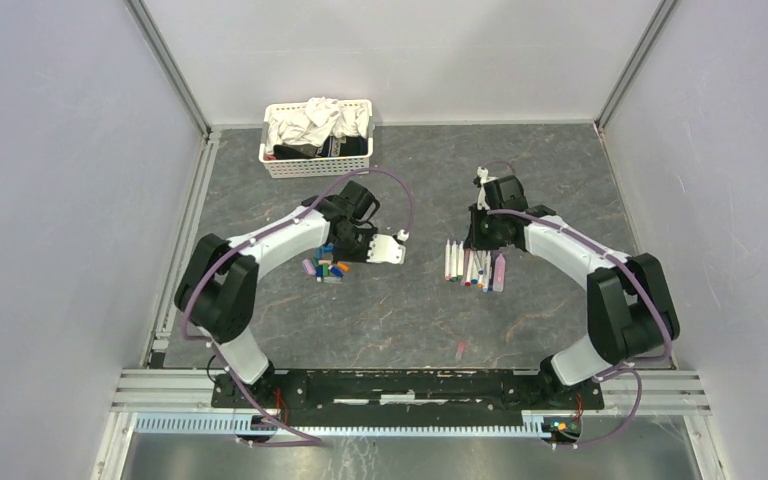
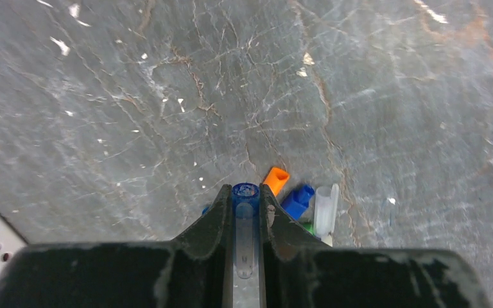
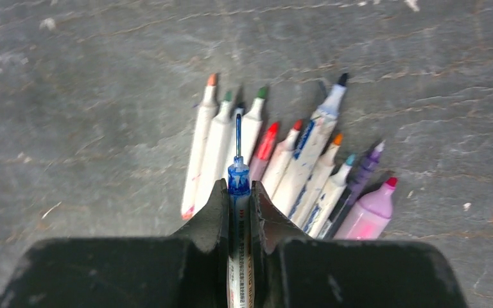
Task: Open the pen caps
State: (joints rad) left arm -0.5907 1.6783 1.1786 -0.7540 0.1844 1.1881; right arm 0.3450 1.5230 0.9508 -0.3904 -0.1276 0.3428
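Seemingly sorting, our left gripper [image 2: 245,199] pinched a clear blue-ended plastic cap [image 2: 244,224] above loose caps [image 2: 297,200], our right gripper [image 3: 237,190] a bared blue-tipped pen [image 3: 237,174] above pens [image 3: 308,154].

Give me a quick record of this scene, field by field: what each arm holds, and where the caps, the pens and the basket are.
left fingers: shut on blue cap, at the cap pile
right fingers: shut on blue pen, tip bare
cap pile: loose, by left arm
pen row: side by side, visible tips bare, by right arm
basket: far left, cloths inside
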